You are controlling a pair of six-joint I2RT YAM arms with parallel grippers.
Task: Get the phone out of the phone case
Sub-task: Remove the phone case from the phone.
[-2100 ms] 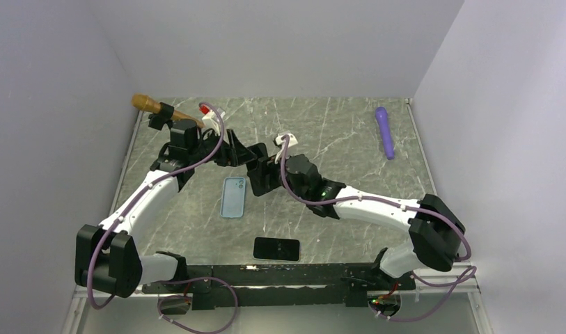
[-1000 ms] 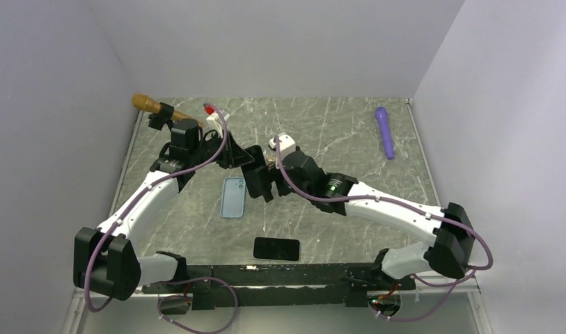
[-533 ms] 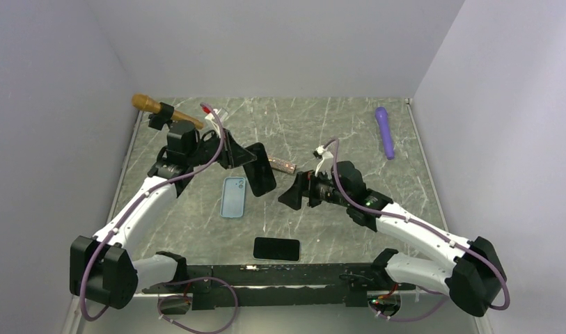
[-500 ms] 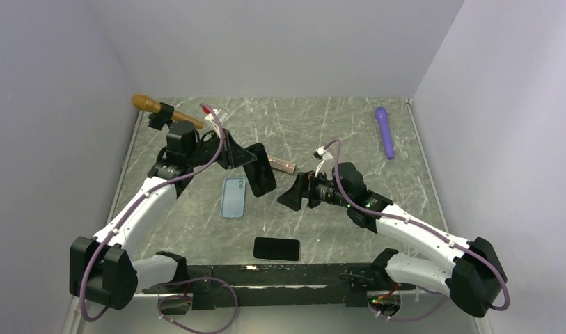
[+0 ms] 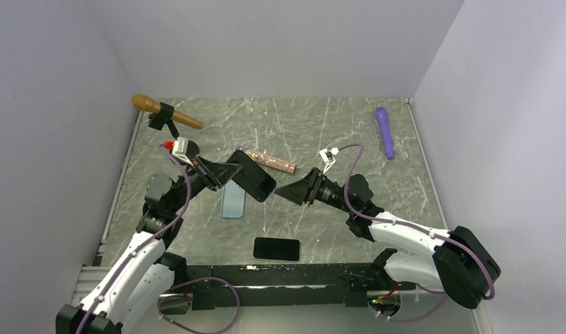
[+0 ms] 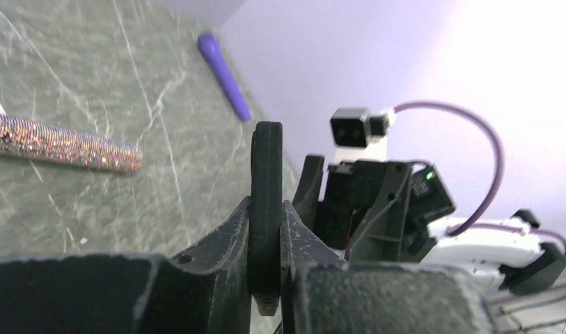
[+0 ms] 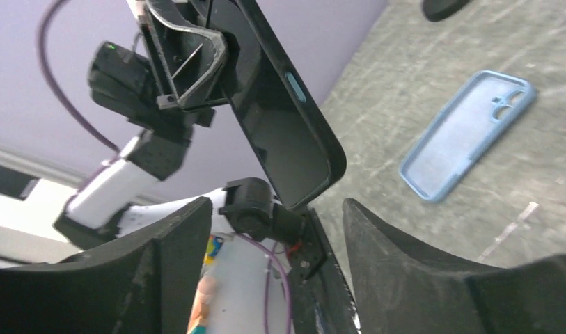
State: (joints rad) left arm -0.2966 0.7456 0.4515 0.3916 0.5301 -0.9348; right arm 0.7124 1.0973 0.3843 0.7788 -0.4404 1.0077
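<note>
Gleaming glossy and smooth across the black phone (image 7: 287, 118) face. Looking matt and soft, like rubbery plastic, on the pale blue case (image 7: 464, 136). Sparkling rough with glitter along the stick (image 6: 64, 146). Showing scuffed matt black plastic on the left gripper (image 6: 266, 219) fingers (image 6: 217, 243). Appearing polished, veined stone on the table (image 5: 335, 132).

overhead view evenly lit, shadows soft. my left wrist view: wall (image 6: 502, 62) glares white, left fingers (image 6: 92, 292) blurred. my right wrist view: right fingers (image 7: 433, 271) soft-edged, background sharp.
</note>
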